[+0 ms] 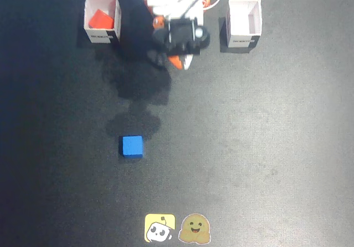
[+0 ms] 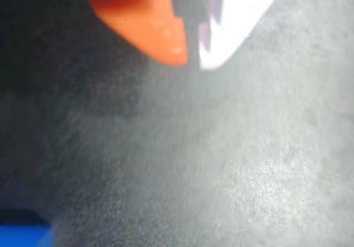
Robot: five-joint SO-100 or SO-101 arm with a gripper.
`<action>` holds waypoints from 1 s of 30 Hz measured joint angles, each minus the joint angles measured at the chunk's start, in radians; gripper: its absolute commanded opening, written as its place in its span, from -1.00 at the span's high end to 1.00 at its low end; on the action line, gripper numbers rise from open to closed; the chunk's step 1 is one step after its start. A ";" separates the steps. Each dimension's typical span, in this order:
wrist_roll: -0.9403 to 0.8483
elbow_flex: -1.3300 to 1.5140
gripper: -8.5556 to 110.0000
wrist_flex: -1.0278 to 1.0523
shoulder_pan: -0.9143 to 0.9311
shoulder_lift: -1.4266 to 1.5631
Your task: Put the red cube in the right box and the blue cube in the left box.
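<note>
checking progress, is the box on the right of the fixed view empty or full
Empty: the right-hand box shows only bare white walls and floor inside. The red cube sits in the other box, and the blue cube lies on the table.

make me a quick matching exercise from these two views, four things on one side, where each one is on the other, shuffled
Things:
1. red cube
2. blue cube
3. gripper
4. two stickers

Places (fixed view):
A. on the bare dark table, lower left of centre
B. at the bottom edge, side by side
C. inside the white box at upper left
D. top centre, between the two boxes, holding nothing

Pairs: 1-C, 2-A, 3-D, 4-B

The white box at upper right shows no cube.
</note>
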 measured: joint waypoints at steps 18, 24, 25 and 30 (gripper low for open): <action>-0.002 0.146 0.85 -0.084 0.086 -0.009; 0.015 0.141 0.85 -0.075 0.110 -0.017; 0.011 0.133 0.85 -0.086 0.127 -0.035; -0.023 -0.031 0.80 -0.186 0.166 -0.308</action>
